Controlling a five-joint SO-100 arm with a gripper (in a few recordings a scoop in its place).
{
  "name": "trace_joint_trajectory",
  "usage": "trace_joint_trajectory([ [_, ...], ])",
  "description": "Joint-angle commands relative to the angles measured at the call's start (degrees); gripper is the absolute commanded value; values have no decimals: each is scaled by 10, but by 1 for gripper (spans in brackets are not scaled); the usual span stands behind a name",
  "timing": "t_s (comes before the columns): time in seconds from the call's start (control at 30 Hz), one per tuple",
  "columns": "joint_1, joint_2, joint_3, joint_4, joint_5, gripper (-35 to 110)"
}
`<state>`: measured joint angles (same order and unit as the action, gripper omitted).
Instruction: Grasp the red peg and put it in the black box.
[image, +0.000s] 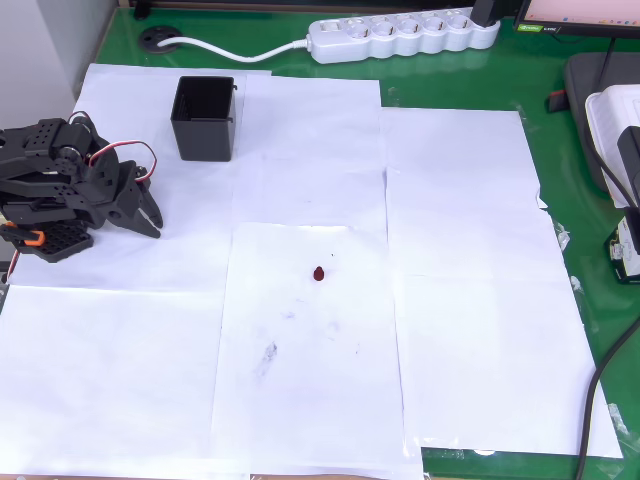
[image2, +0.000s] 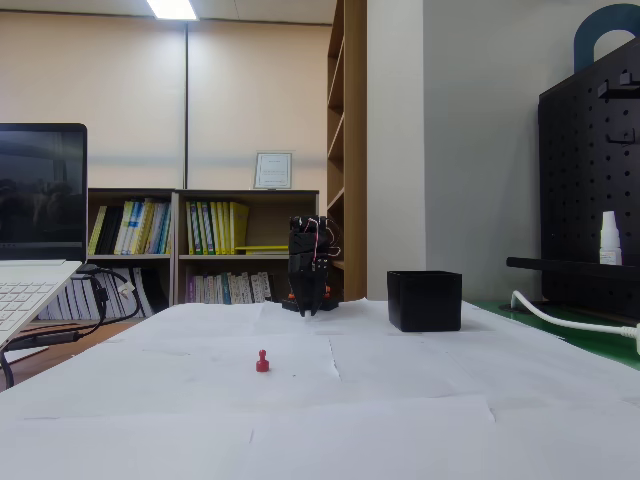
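Red peg (image: 319, 273) lies on white paper (image: 450, 250), well apart from black box (image: 205, 118).

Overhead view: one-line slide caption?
Folded black arm's tool rests left of the tiny dark red plastic peg on white paper sheets; the square black plastic box stands behind.

The red peg (image: 318, 273) is dark red. The black box (image: 205, 120) is plain black, like the arm (image: 70, 185). White paper sheets (image: 460, 250) cover a green desk (image: 560, 150).
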<state>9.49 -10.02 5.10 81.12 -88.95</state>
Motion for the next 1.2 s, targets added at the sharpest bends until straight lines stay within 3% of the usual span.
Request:
trace_joint_trajectory([
  [0.0, -55, -12, 9, 51, -12, 0],
  [0.33, -49, -12, 9, 51, -13, 0],
  [0.5, -37, -4, 9, -22, -18, 0],
  [0.77, 6, 114, 10, -230, -59, 0],
  [1.17, 22, 291, 9, -611, -31, 0],
])
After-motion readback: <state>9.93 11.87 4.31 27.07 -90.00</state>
